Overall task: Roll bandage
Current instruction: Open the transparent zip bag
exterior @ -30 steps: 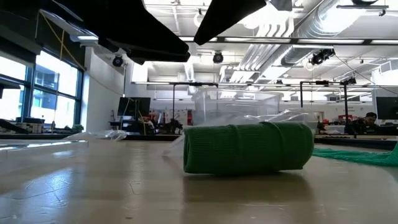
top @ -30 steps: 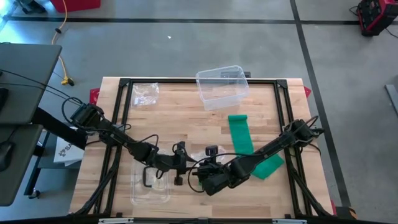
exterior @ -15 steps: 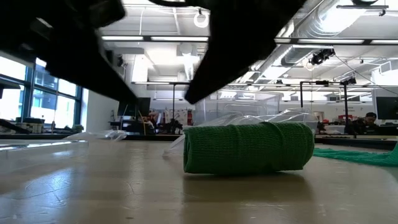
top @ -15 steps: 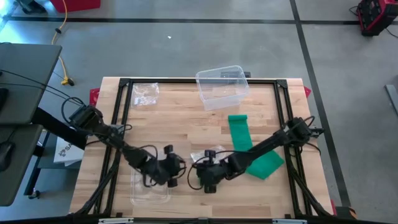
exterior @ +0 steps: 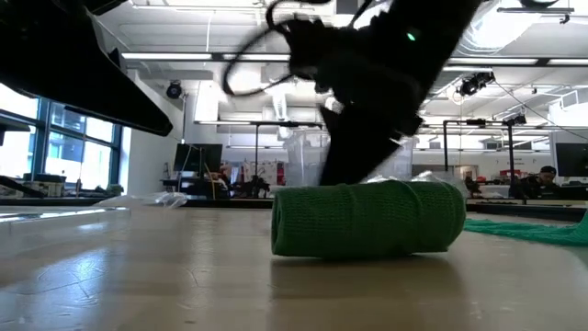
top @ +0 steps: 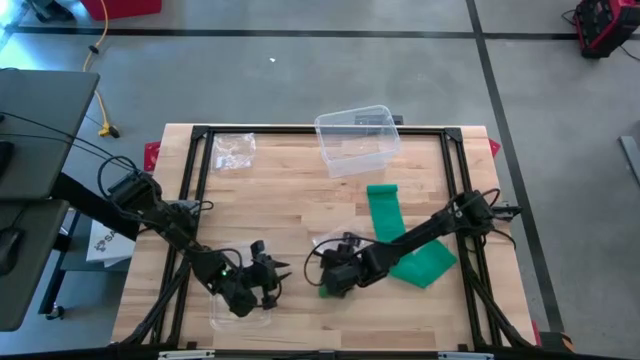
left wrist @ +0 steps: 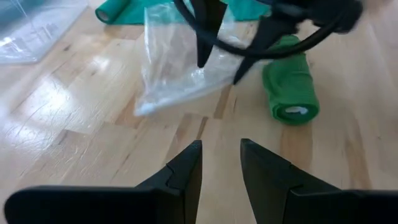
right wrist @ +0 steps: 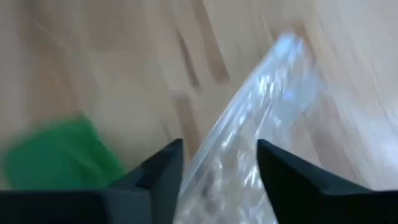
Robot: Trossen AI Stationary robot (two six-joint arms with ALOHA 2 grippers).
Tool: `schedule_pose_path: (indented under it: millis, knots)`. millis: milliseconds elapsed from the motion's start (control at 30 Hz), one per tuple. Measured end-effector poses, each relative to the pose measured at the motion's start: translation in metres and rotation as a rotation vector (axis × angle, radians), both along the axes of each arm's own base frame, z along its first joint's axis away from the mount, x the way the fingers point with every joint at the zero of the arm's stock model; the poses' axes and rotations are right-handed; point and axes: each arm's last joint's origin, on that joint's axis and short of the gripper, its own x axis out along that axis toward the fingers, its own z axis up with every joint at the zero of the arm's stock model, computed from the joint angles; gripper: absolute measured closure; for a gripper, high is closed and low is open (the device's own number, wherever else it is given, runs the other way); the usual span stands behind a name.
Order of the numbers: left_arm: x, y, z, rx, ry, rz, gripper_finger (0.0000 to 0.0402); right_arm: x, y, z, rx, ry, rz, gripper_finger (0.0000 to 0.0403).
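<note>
**Inspector:** Bandage first: the rolled green mesh bandage (exterior: 367, 219) lies on its side on the pale wooden table (top: 290, 190), free of both grippers. The right gripper (top: 328, 277) hangs just above it, fingers spread apart and clamped on nothing.

**Onlooker:** From where I stand, a clear crumpled plastic bag (left wrist: 180, 65) lies right beside that roll, directly ahead of the right gripper's fingertips. What of the other arm?

**Inspector:** The left gripper (left wrist: 219, 163) sits low over the table, near the front edge, pointing toward the roll. Its two dark fingers (left wrist: 186, 168) stand a narrow gap apart with only bare wood between them; it holds nothing.

**Onlooker:** And beyond the right gripper?

**Inspector:** A flat green strip of unrolled bandage (top: 385, 215) lies behind the right gripper, running to a loose green heap (top: 425, 265) under that arm. A clear empty plastic tub (top: 357, 140) stands well beyond both grippers at the far edge. A second clear plastic bag (top: 233, 150) lies at the far left corner.
</note>
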Motion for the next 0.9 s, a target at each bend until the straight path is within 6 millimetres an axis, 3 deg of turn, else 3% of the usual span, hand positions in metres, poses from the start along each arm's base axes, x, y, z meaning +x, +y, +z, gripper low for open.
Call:
schedule_pose_path:
  millis: [200,267,433,667,900]
  knots:
    - [0.002,0.002,0.0,-0.001,-0.008,0.013,0.0298,-0.011,-0.011,-0.012,-0.009,0.131,-0.004,0.0363]
    - [0.002,0.002,0.001,-0.001,-0.011,0.016,0.0298,-0.014,-0.014,-0.015,-0.031,0.15,0.013,0.0391]
    - [0.003,0.001,0.002,-0.002,-0.022,0.016,0.0298,-0.021,-0.017,-0.016,-0.124,0.185,0.027,0.0399]
    - [0.015,-0.008,0.008,0.079,-0.129,-0.06,0.0298,-0.027,0.001,0.031,-0.129,-0.01,0.083,0.0402]
    - [0.041,-0.005,0.005,0.195,-0.243,-0.078,0.0298,-0.033,0.013,0.05,-0.142,-0.099,0.123,0.0403]
